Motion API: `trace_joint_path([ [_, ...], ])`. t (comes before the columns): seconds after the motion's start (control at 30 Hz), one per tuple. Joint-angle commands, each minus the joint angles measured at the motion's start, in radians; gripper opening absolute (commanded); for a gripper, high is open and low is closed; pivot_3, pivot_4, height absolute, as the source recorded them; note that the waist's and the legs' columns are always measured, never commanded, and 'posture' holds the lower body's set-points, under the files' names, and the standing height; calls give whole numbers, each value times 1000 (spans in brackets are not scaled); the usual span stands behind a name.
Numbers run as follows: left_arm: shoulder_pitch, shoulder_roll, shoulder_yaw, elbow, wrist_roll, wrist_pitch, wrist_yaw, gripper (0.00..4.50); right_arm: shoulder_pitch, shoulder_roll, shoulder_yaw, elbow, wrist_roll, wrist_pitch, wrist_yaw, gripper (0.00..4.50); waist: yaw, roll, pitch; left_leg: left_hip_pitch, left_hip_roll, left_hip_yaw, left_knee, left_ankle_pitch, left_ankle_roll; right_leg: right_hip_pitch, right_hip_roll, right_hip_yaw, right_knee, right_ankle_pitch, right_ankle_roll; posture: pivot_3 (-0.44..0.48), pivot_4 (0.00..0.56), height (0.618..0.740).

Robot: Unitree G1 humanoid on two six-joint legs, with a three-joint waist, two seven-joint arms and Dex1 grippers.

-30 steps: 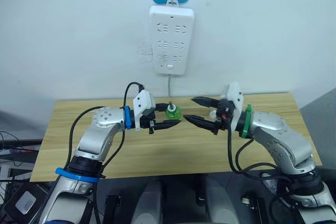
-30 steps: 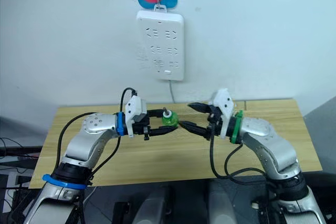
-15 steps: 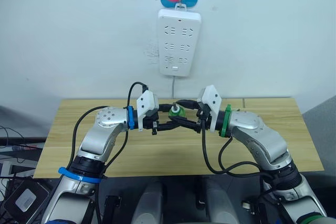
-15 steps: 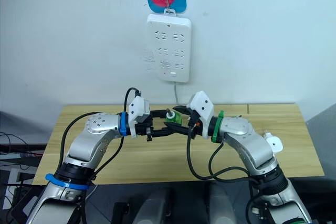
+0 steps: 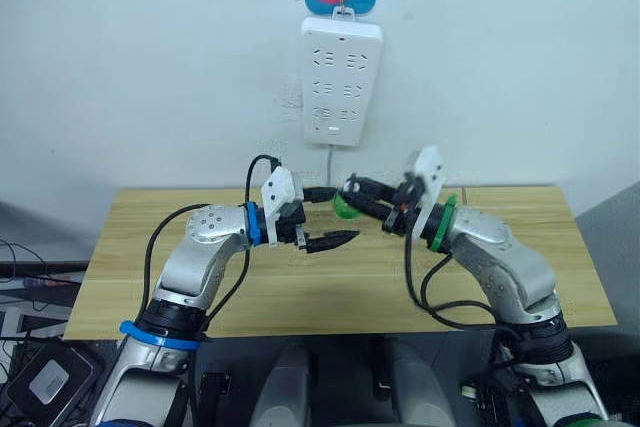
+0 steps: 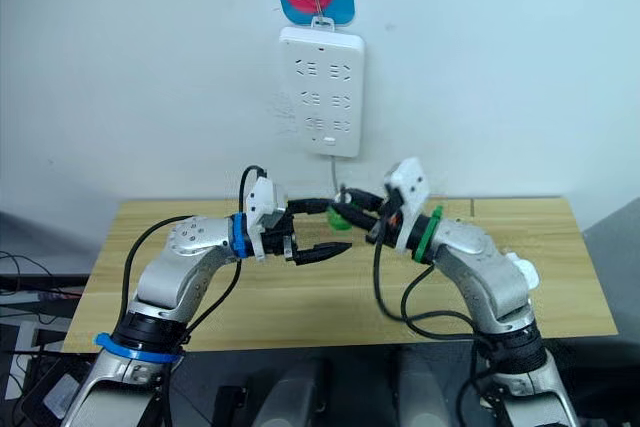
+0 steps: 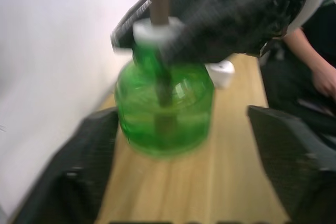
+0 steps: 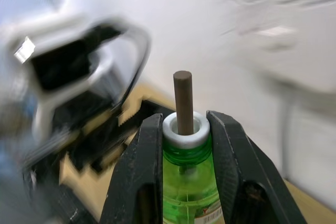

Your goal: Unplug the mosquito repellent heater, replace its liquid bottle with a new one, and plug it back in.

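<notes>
- Your right hand is clamped on the white neck of the round green liquid bottle, brown wick upright, above the wooden table.
- Your left hand is spread wide, empty, bottle between its fingers without touching.
- The small white rounded plastic heater lies on the table at 3 o'clock, well apart.

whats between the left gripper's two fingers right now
The green bottle: the left gripper is open, and the bottle, clamped by the right gripper, sits between its open fingertips in the left wrist view.
</notes>
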Motion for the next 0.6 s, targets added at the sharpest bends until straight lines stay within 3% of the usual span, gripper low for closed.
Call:
trace_joint_path([
  [0.03,10,-73,29,-77,-5,-50,113,4500,2,78,-185,-23,276,145,-179,867,0,0,0,0,0,0,0,0,0,0,-1,0,0,0,0,25,245,740],
  [0.23,21,-197,-1,-123,0,-57,240,4500,-4,206,-294,-28,700,199,-494,867,-1,0,0,0,0,0,0,0,0,0,-1,0,1,0,0,24,244,740],
  [0.4,26,-229,-27,-131,13,-69,275,4500,-9,204,-260,-43,811,170,-612,867,-4,0,0,0,0,1,0,0,0,0,0,1,1,0,0,31,242,740],
  [0.6,19,-245,-24,-118,19,-87,301,4500,-6,160,-225,-40,867,137,-649,867,-4,0,0,0,0,2,0,0,1,0,1,0,1,0,0,35,245,740],
])
